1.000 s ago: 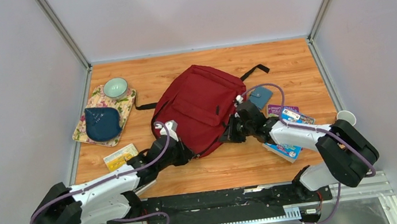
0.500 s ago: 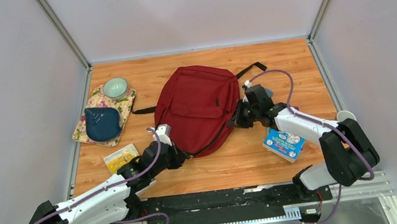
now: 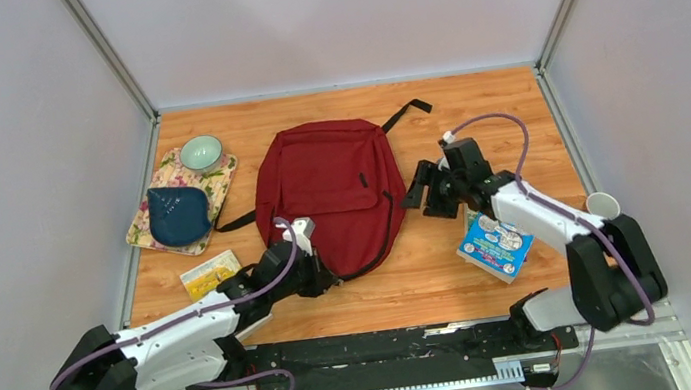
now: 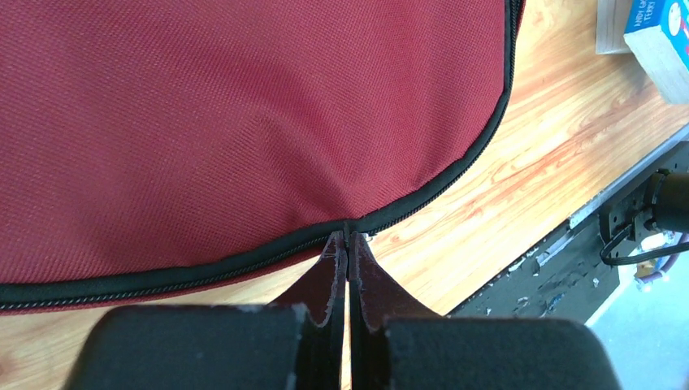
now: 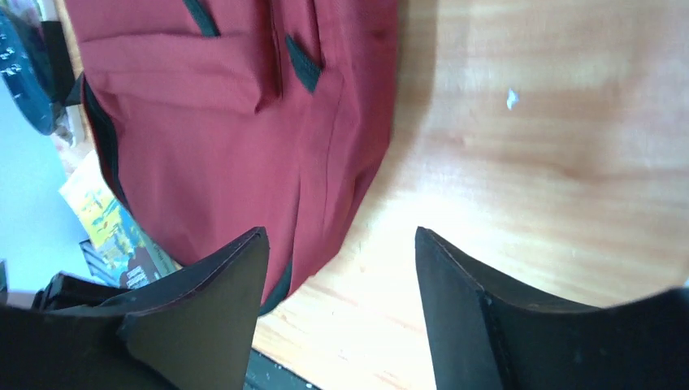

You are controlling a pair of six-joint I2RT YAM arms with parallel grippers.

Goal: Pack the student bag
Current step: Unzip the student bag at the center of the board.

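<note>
Bag [image 3: 325,187] lies flat at the middle of the table [image 3: 511,103]. Its zipper [image 4: 162,276] is closed along the near edge.

Left gripper [image 4: 348,248] sits at the bag's 6 o'clock, fingers pressed together on the zipper line. Whether a pull sits between them cannot be told.

Right gripper [image 5: 340,237] is spread and empty at 3 o'clock.

Books [image 3: 494,246] at 4 o'clock and pouch [image 3: 178,214] at 9 o'clock lie outside the bag.

Judged early: bag unopened, all packing left.

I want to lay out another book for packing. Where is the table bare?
Bare wood lies in the far right corner, beyond the strap of the student bag, and near-centre between that bag and the picture book. The left side is crowded: floral mat, bowl, blue pouch, yellow booklet.
</note>
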